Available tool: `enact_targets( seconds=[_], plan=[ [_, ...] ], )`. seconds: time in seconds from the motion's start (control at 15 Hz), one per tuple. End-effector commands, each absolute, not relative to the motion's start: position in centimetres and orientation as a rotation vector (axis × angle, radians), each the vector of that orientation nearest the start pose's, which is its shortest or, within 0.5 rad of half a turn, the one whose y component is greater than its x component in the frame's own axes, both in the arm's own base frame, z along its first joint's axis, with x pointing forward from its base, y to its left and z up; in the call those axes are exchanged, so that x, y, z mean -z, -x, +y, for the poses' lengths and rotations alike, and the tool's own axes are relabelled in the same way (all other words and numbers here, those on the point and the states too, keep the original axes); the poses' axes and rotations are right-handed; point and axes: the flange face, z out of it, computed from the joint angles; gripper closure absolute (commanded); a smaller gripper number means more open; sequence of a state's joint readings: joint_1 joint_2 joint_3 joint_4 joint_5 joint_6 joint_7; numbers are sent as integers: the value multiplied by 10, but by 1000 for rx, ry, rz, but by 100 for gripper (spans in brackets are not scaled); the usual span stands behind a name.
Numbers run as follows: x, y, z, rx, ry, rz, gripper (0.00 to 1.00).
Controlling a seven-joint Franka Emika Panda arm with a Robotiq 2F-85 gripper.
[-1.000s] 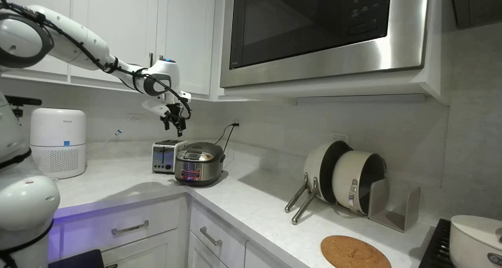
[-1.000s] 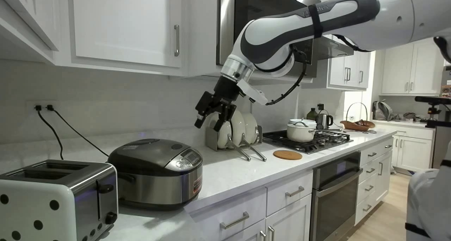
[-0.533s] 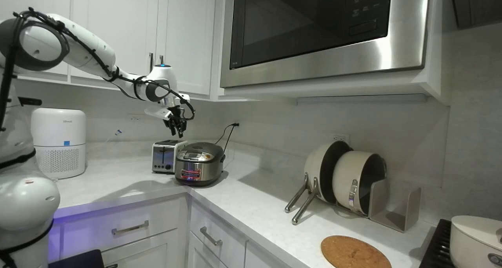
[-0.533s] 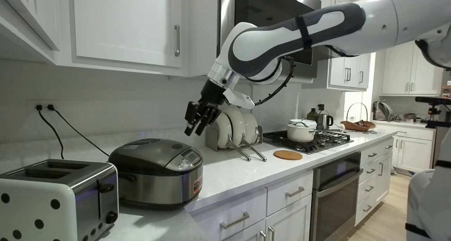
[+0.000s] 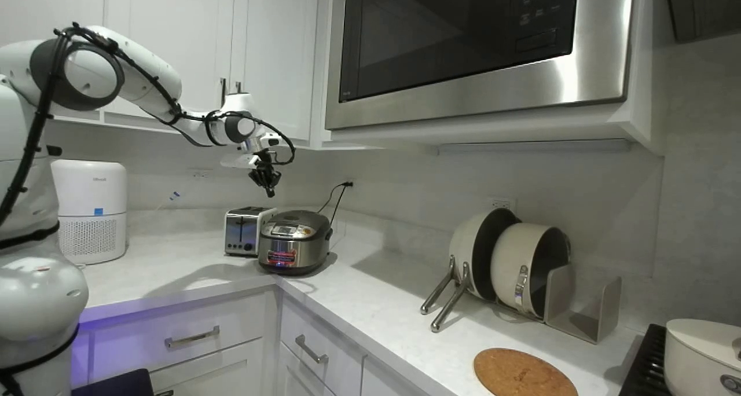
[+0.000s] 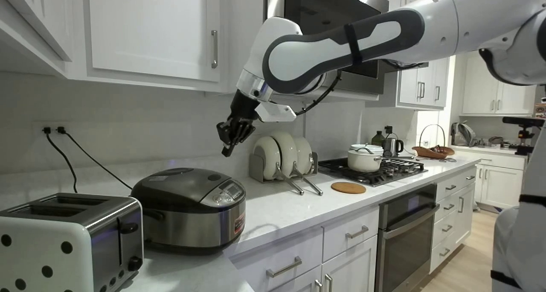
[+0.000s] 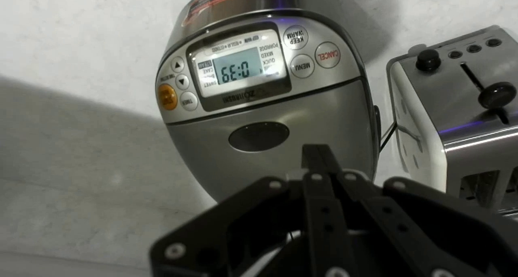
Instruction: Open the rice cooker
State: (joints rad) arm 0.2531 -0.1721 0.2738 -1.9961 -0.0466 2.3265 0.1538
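Observation:
The rice cooker (image 5: 295, 242) stands on the corner of the counter, its dark rounded lid (image 6: 181, 187) down. In the wrist view its front panel (image 7: 238, 66) appears upside down with a lit display, and a dark oval button (image 7: 259, 136) lies on the lid behind it. My gripper (image 6: 227, 151) hangs tilted in the air above the cooker, not touching it. Its black fingertips meet with nothing between them, as the wrist view shows, where the gripper (image 7: 316, 149) covers the rear part of the lid.
A polka-dot toaster (image 6: 68, 240) sits close beside the cooker. Power cords (image 6: 94, 164) run from the wall outlet behind. Pans in a rack (image 5: 521, 268) and a cork mat (image 5: 524, 373) are farther along the counter. Wall cabinets (image 5: 278, 60) hang above.
My gripper's fingers have come together from wide apart. The arm has moved toward the cooker, leftward in an exterior view. The cooker has stayed in place with its lid down.

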Motion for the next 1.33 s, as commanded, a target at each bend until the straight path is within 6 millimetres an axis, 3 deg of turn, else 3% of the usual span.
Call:
enact_targets(
  seconds=[0.0, 0.33, 1.0, 1.27],
  plan=[
    [-607, -481, 297, 754, 2979, -605, 96],
    [-609, -496, 307, 696, 3066, -672, 97],
    [-569, -546, 336, 516, 3123, -701, 96],
    [-563, -560, 338, 500, 3143, -684, 97]
  ],
)
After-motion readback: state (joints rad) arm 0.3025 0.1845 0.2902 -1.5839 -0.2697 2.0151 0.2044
